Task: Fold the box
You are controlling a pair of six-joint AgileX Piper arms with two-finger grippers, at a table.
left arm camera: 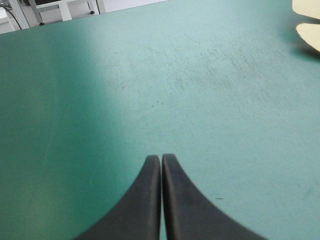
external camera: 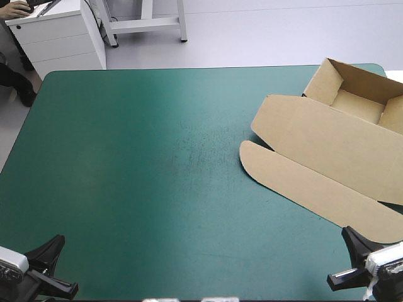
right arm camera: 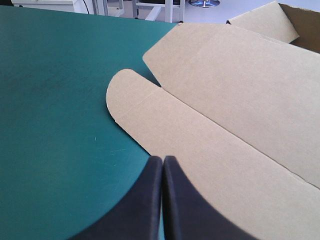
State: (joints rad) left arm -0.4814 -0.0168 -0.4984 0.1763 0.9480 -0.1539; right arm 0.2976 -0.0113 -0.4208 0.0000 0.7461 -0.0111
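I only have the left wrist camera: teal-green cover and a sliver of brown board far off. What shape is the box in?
Observer: The box is an open tray at the far right corner of the table, its lid lying flat toward the near edge.
Operator: Where's the right gripper?
Observer: The right gripper is shut and empty, its tip at the near edge of the lid's rounded flap.
Operator: And mine, relative to that?
Observer: The left gripper sits at the near left corner, across the table from the box.
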